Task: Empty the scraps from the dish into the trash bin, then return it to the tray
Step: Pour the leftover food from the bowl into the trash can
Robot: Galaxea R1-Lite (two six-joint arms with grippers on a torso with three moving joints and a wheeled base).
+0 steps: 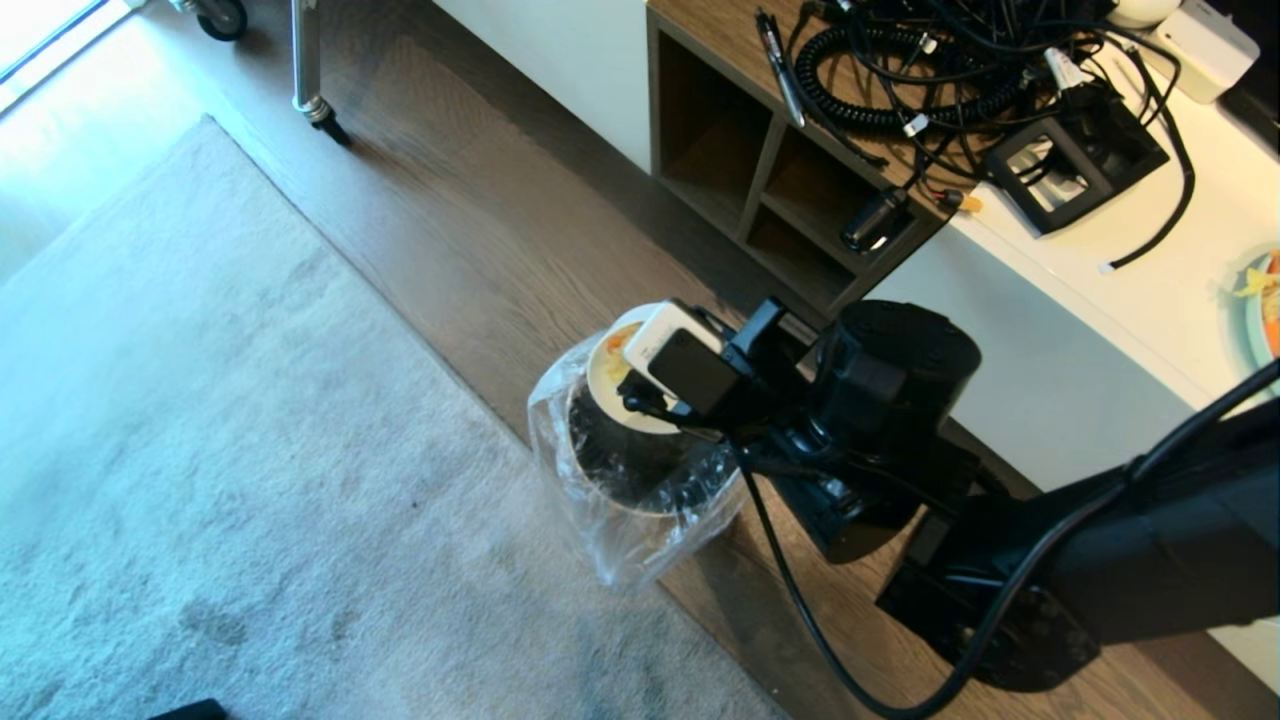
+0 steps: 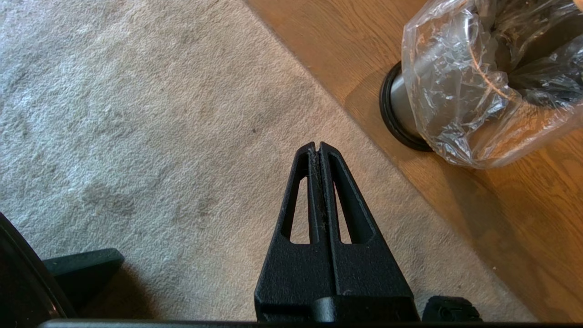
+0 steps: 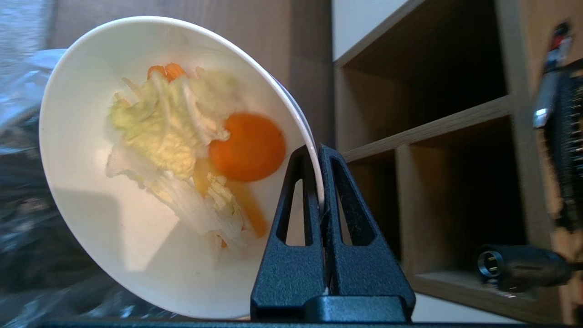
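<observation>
The dish (image 3: 91, 218), a glossy white bowl, is held roughly upright above the trash bin (image 1: 630, 470), a dark round bin lined with a crinkly clear bag. My right gripper (image 3: 317, 152) is shut on the dish's rim. The scraps (image 3: 182, 146), pale leafy pieces, orange strips and a round orange slice, still lie inside the dish. In the head view my right arm (image 1: 870, 430) reaches in from the right and hides most of the dish (image 1: 603, 368). My left gripper (image 2: 316, 146) hangs shut and empty over the carpet beside the bin (image 2: 455, 91). The tray is out of view.
A wooden cubby shelf (image 1: 760, 160) stands just behind the bin, with tangled cables (image 1: 900, 70) on top. A white counter (image 1: 1130, 270) runs to the right, with a pale-green plate (image 1: 1262, 310) at its edge. Grey carpet (image 1: 200, 450) lies to the left and a castor leg (image 1: 315, 100) stands at the back.
</observation>
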